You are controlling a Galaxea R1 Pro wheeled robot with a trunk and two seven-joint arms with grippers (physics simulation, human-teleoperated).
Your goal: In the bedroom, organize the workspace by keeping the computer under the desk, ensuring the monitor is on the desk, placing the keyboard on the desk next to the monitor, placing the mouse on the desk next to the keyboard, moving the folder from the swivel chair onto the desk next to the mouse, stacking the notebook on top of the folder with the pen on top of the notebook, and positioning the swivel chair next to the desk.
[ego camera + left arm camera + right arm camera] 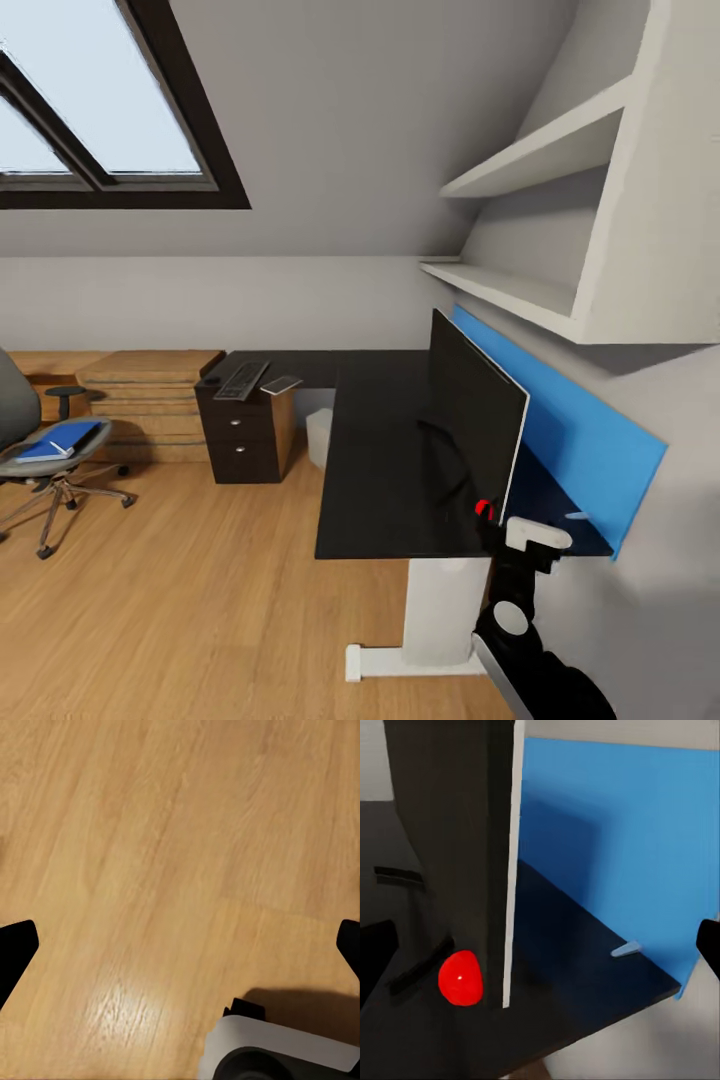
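While apart, monitor (450, 832) before right hand (541, 949)

Monitor (457, 855) edge-on on dark desk (577, 967), red dot low; blue panel (622, 832) behind.

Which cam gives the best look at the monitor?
Head view: the whole monitor stands on the black desk before the blue panel. Right wrist view crops to its near edge and red dot. Left wrist view shows wood floor.

Your swivel chair (40, 450) is cut by the head view's left edge. Items atop the drawer unit (245, 425) include a keyboard. The monitor (475, 420) hides the desk (375, 470) corner behind it.
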